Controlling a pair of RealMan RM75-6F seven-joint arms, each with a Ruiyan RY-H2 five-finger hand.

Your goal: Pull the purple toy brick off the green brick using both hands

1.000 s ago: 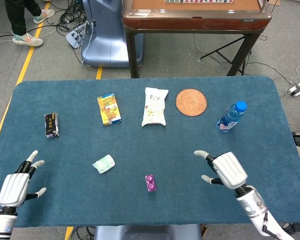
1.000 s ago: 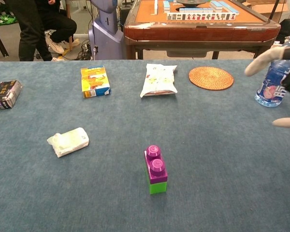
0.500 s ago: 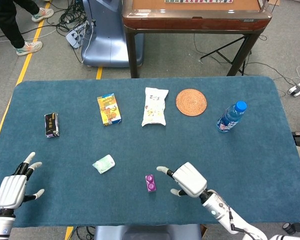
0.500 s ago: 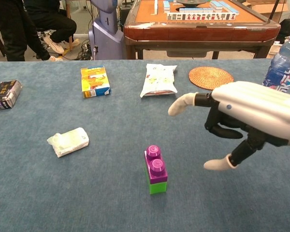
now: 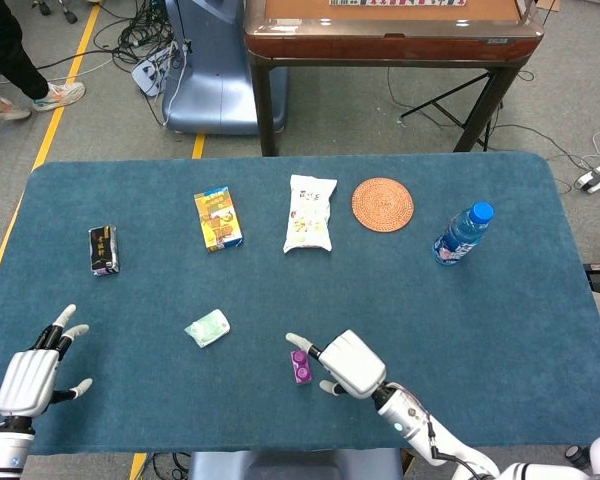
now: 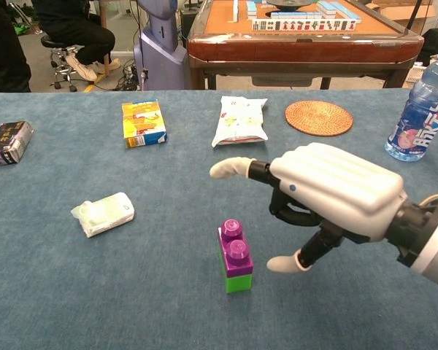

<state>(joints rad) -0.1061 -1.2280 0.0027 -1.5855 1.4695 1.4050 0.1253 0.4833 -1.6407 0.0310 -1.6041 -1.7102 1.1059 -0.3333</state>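
A purple toy brick [image 6: 235, 248] sits stacked on a green brick [image 6: 238, 282] near the table's front edge, upright; in the head view the purple brick [image 5: 300, 365] hides the green one. My right hand [image 6: 334, 200] hovers just right of the stack, fingers spread, holding nothing; its thumb tip lies close to the brick, a small gap between them. In the head view the right hand [image 5: 345, 363] sits beside the brick. My left hand [image 5: 28, 378] rests far off at the front left corner, fingers apart and empty.
A white wipes packet [image 6: 103, 214] lies left of the bricks. Further back are a yellow box [image 6: 143, 122], a white snack bag [image 6: 240, 119], a woven coaster [image 6: 318, 117], a blue bottle [image 6: 420, 119] and a dark packet [image 6: 9, 141].
My right hand has swept left from the table's right side to just beside the brick stack. The left hand has barely moved. The bricks stay put.
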